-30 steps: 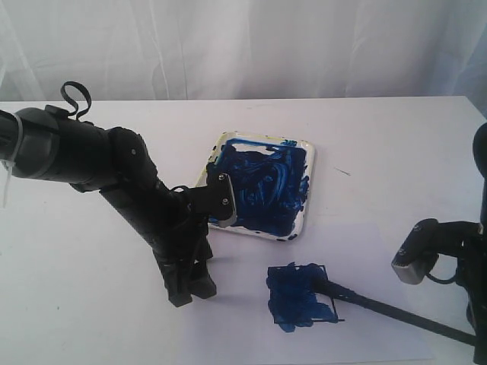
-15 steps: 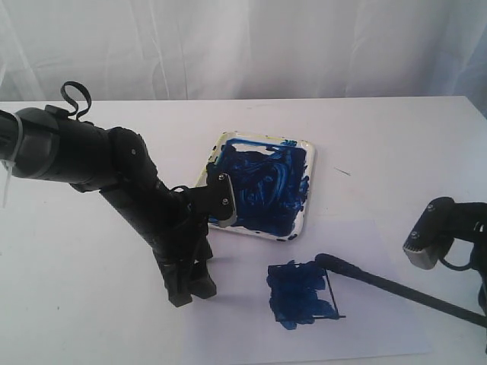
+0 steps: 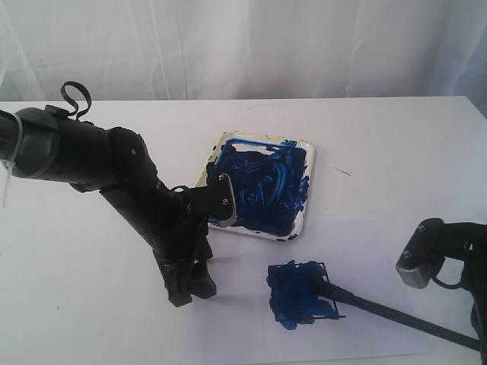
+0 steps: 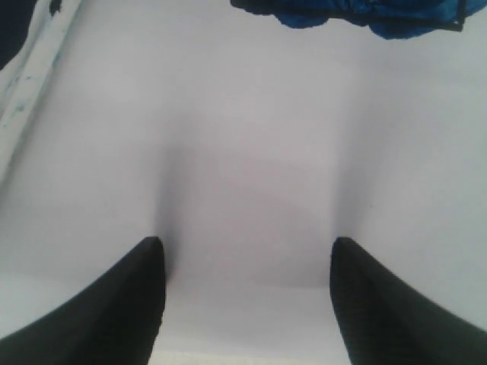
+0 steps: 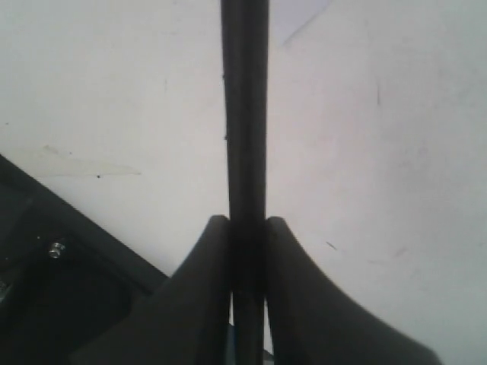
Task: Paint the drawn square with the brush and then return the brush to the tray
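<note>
backdrop: white draped curtain [image 3: 243, 46] | surface: plain white table [image 3: 396, 137] | light: soft, even, diffuse

Place: looking like a robot lab or test bench.
Backdrop: a plain white draped curtain [image 3: 251, 46] is hanging behind.
Surface: a bare white tabletop [image 3: 396, 144] is carrying everything.
Equipment: a black jointed robot arm [image 3: 76, 152] is reaching over it.
Props: a white square shallow tray smeared with dark blue paint [image 3: 228, 141] is lying there.

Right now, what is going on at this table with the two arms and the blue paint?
The right gripper is shut on the brush and lays its tip on the drawn square, which is already mostly smeared dark blue. The left gripper is open, low over the paper beside the square, and holds nothing. The tray, smeared with blue paint, lies beyond the square; the brush is not yet back in it.
</note>
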Tool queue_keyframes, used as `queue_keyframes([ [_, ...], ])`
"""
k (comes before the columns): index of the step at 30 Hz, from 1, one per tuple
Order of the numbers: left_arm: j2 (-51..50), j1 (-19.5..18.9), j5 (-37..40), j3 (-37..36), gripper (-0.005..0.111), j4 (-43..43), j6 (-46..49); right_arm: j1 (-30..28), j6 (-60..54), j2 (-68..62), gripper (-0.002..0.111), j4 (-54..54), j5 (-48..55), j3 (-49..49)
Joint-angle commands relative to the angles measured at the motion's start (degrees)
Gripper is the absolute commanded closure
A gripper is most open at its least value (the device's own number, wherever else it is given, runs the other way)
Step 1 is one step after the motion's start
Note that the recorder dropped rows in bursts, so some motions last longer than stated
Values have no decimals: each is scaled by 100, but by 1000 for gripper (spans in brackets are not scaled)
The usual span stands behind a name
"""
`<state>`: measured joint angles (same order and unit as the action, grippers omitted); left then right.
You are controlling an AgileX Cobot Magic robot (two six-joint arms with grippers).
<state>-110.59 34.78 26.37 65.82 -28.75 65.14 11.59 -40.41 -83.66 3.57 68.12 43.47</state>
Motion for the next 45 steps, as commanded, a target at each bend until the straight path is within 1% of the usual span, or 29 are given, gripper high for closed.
queue_keyframes([
  [1, -205, 19, 361, -116, 40, 270, -93, 4, 38, -181, 108, 1, -152, -29],
  [11, -205, 19, 361, -116, 40, 270, -93, 4, 379, -195, 108, 440, 147, -29],
  [23, -205, 19, 361, -116, 40, 270, -93, 4, 459, -15, 108, 429, 32, 29],
  [26, -205, 19, 361, -116, 40, 270, -93, 4, 262, 312, 108, 174, -168, 72],
  [29, -205, 19, 361, -116, 40, 270, -93, 4, -303, 549, 108, -124, -168, 72],
  [31, -205, 19, 361, -116, 40, 270, -93, 4, -304, 585, 108, -162, -168, 58],
  [40, -205, 19, 361, -116, 40, 270, -93, 4, -282, 146, 108, -148, -164, -174],
  [45, -205, 19, 361, -116, 40, 270, -93, 4, 236, -147, 108, 236, -164, -237],
])
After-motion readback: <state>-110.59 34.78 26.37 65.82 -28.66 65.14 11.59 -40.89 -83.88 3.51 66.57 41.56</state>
